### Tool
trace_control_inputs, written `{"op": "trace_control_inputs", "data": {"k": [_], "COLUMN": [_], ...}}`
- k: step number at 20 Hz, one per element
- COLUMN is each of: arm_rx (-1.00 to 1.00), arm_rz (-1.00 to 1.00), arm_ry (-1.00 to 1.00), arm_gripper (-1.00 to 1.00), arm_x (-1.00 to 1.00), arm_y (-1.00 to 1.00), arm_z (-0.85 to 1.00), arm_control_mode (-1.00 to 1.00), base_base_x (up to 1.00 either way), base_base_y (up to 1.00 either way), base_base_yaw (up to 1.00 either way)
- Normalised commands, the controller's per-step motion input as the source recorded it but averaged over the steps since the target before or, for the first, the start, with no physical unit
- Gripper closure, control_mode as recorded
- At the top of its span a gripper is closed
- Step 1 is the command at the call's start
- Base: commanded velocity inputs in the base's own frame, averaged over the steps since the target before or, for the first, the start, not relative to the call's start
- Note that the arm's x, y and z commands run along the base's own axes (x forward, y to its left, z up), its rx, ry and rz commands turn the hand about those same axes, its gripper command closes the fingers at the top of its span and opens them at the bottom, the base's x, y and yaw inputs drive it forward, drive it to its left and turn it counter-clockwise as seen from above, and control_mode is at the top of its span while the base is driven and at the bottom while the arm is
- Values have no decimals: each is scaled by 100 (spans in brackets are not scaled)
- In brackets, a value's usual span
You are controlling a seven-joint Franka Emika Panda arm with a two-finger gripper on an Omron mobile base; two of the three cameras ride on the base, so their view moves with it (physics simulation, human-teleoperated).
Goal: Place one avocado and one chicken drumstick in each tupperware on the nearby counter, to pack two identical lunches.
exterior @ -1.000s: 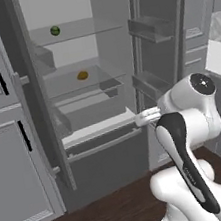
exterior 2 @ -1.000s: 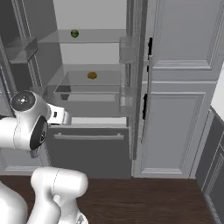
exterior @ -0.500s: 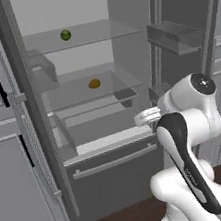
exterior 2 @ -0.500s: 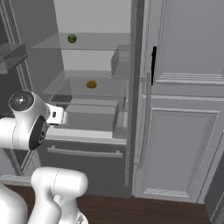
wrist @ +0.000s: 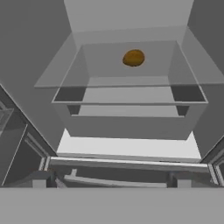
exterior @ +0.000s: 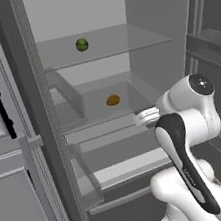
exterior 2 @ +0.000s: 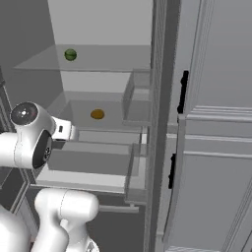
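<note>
**Base closes in on the open fridge; avocado now straight ahead of the hand**

Over the last second the whole scene grows and slides in both base views: the open refrigerator that stood further off now takes up most of each picture. That is the cameras travelling with the base, not the food moving. The white robot arm with dark joints (exterior: 187, 135) keeps much the same pose in front of the fridge interior throughout.

For the task, this reads as the approach to the first pick. The small egg-shaped, mustard-yellow avocado (wrist: 133, 57) lies on the clear glass middle shelf (exterior: 129, 87), towards the back, and the hand view looks almost squarely at it across the pale pulled-out drawer (wrist: 131, 127) below. In the left base view the avocado (exterior: 113, 100) sits just beyond the arm's wrist; in the right base view it (exterior 2: 97, 114) lies a little past the wrist too. A small round dark-green fruit (exterior: 82, 44) rests on the glass shelf above, well apart from the avocado. Nothing appears packed yet, so the job seems at its very start.

The end effector points into the fridge with its jaws spread as wide as they go. It holds nothing and touches nothing; the avocado is still some way ahead of it.
</note>
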Motion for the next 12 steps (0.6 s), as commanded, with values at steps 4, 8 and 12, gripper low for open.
{"op": "trace_control_inputs", "data": {"k": [4, 8, 12], "arm_rx": [0, 0, 1], "arm_rz": [0, 0, -10], "arm_ry": [0, 0, 4], "arm_gripper": [-100, -100, -100], "arm_x": [0, 0, 47], "arm_y": [0, 0, -13], "arm_z": [0, 0, 23], "arm_control_mode": [100, 100, -100], "base_base_x": [56, 69, 15], "base_base_y": [2, 0, 0], "base_base_yaw": [-5, -5, -1]}}
